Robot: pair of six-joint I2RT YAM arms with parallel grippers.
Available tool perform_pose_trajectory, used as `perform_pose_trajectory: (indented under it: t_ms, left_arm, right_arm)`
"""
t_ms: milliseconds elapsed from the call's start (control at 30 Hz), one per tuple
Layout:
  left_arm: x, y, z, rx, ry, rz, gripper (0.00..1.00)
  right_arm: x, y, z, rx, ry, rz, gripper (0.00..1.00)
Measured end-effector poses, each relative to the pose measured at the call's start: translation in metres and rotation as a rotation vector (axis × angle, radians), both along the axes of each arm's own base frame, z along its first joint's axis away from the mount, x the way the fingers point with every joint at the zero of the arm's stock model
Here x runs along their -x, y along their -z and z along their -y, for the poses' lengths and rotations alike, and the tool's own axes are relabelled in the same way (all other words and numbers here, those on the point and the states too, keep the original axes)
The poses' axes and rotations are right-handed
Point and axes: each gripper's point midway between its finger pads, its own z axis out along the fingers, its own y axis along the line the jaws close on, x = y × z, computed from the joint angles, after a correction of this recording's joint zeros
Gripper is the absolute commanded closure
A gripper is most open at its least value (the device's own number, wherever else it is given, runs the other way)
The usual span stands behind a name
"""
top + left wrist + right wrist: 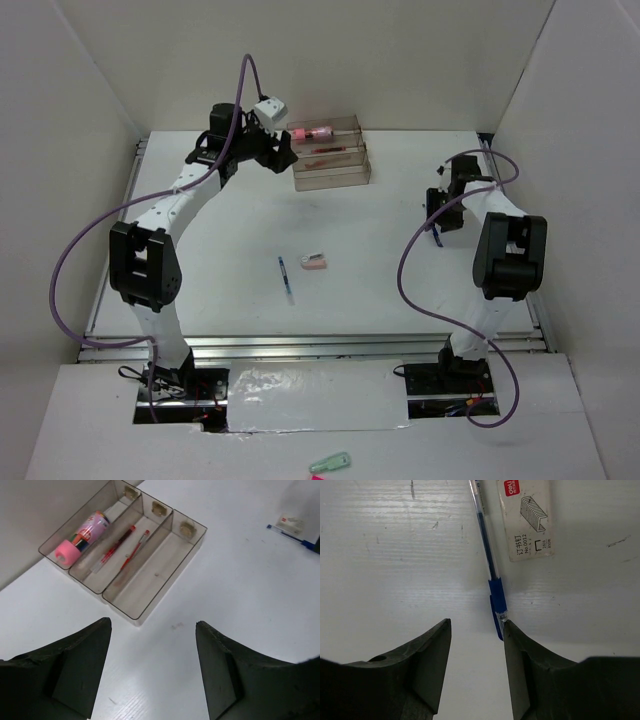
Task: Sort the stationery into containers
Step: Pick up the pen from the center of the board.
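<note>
Left end effector (152,625) hung released and empty just short of the organiser (155,577), its nearest of 3 compartments bare, open tabletop (240,605) all round. Right end effector (476,624) stood parted, gripping nothing, over a blue pen (492,575), apparently lining up a pinch; the staple box (527,520) beside it crowded that side.

The left arm (185,205) and right arm (482,318) are built of white link shells joined by blocky black joint housings, each trailed by a looping purple cable (68,262). The left gripper (152,622) and right gripper (477,622) carry dark, matte, wedge-shaped fingers (80,672) with slightly scuffed edges.
</note>
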Motion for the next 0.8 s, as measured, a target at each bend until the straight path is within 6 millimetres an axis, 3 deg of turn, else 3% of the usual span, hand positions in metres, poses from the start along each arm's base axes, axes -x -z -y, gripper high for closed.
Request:
perform_pose_trajectory:
  t_ms: [200,333,533,633,733,800]
  left_arm:
    - [0.011,-0.004,0.001,0.045,0.027,-0.037,0.21]
    - [0.016,-0.010,0.001,0.056,0.041,-0.032,0.21]
    - [0.023,0.002,0.002,0.073,0.046,-0.076,0.22]
    - [0.030,0.015,0.001,0.105,0.033,-0.142,0.23]
    - [0.043,0.026,0.000,0.146,0.023,-0.215,0.26]
    - [0.050,0.026,-0.002,0.177,0.011,-0.248,0.27]
  right_arm:
    - [-0.002,0.016,0.007,0.035,0.018,-0.029,0.49]
    - [-0.005,0.023,0.013,0.062,0.024,-0.029,0.55]
    - [-0.004,0.033,0.015,0.075,0.023,-0.052,0.62]
    - [-0.007,0.032,0.016,0.081,0.016,-0.044,0.74]
    - [-0.008,0.032,0.015,0.081,0.006,-0.044,0.94]
    - [-0.009,0.031,0.013,0.076,-0.003,-0.041,0.99]
